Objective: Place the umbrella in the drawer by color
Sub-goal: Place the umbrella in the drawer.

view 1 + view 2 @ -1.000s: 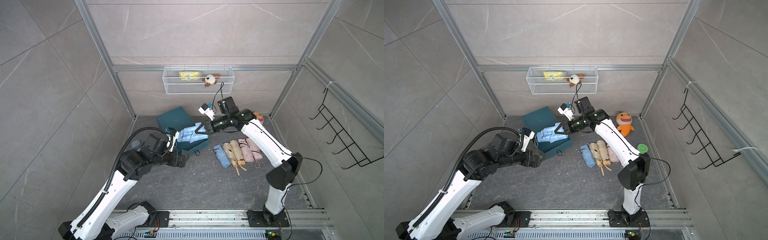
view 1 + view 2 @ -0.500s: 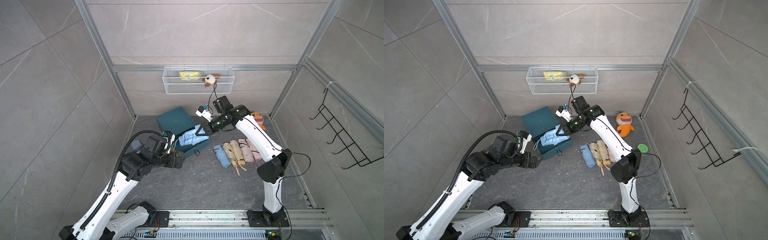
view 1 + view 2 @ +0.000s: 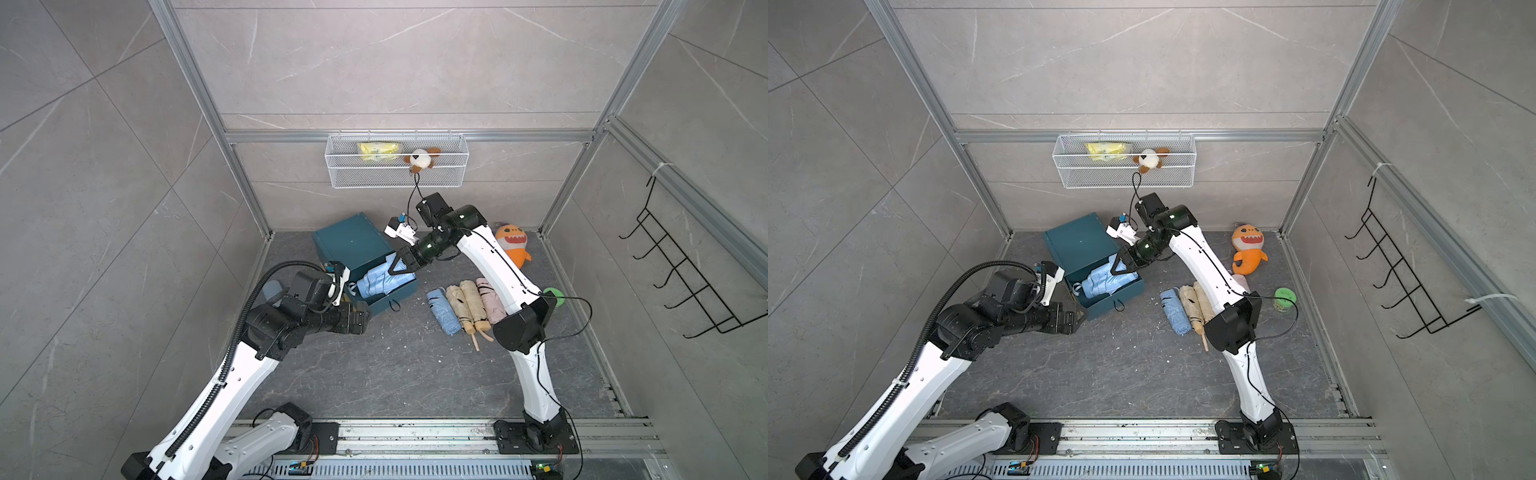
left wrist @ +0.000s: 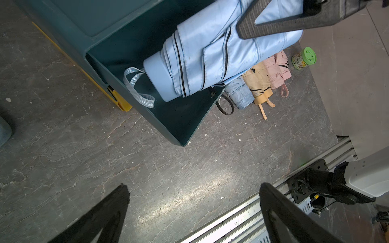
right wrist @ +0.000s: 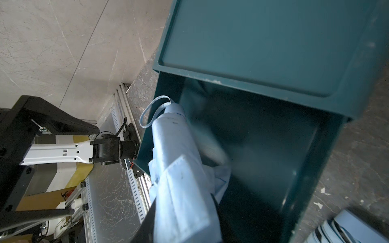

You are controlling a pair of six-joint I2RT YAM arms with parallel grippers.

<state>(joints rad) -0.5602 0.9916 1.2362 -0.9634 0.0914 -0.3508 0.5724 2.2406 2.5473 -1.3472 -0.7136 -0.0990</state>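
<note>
Clamping the light-blue folded umbrella (image 3: 376, 283) at its fabric end, the right claw (image 3: 401, 271) holds it slantwise in the open teal drawer (image 3: 392, 298), which stands near the back left corner of the floor (image 3: 395, 374); the handle end and its wrist loop (image 4: 136, 88) lie close to the drawer's side wall. The left claw (image 4: 193, 187) hangs with jaws wide apart and nothing between them, above bare floor just off the drawer's front corner. A green-lidded jar (image 4: 305, 57) near the right edge carries a printed label, too small to read. Five folded umbrellas (image 3: 465, 307), blue, two beige and two pink, lie side by side between drawer and jar; the floor's middle and front are open.
</note>
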